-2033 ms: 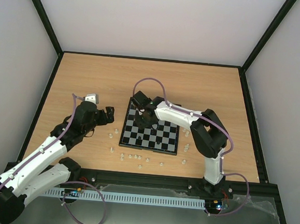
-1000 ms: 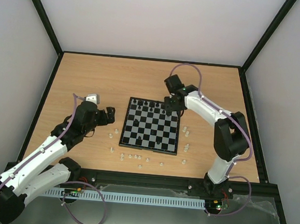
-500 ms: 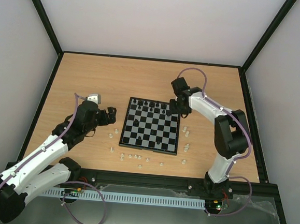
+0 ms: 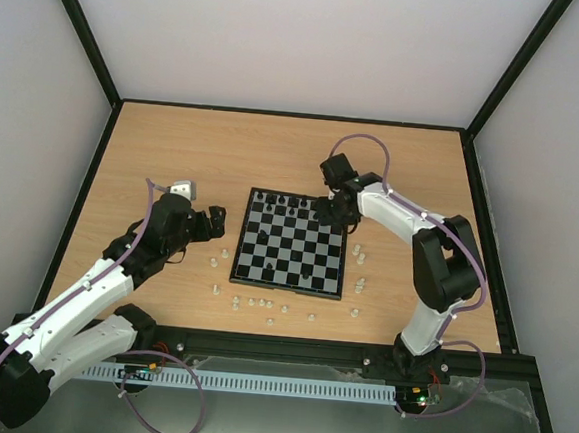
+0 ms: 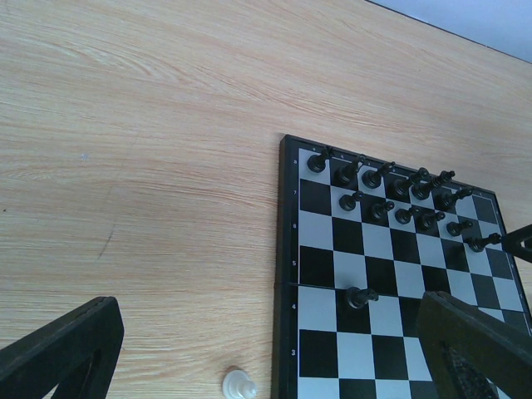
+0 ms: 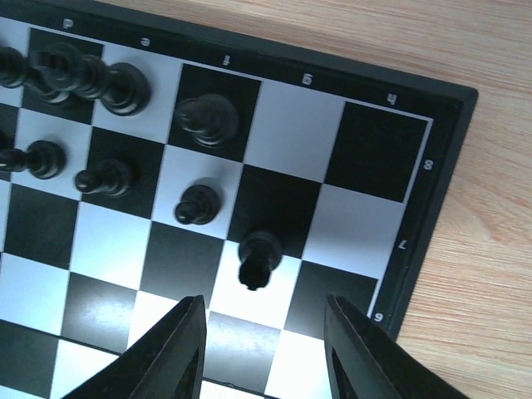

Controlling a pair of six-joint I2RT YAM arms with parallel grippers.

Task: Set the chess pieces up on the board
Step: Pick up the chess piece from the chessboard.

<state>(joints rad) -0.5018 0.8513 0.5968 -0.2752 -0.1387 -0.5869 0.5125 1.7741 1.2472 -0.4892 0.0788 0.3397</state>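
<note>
- Chess pieces: black ones crowd the far rows of the board, which sits mid-table. White ones are scattered on the table off its near and right edges, so that side is not yet set up.
- Black rook stands free by the far right corner, just past the right gripper. Jaws are partly apart and hold nothing.
- Left gripper is spread wide and empty at the board's left edge, a white piece close by.

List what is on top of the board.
Black chess pieces crowd the board's far rows; others stand apart nearer. No white ones show on it. The right arm covers its far-right corner from above.
</note>
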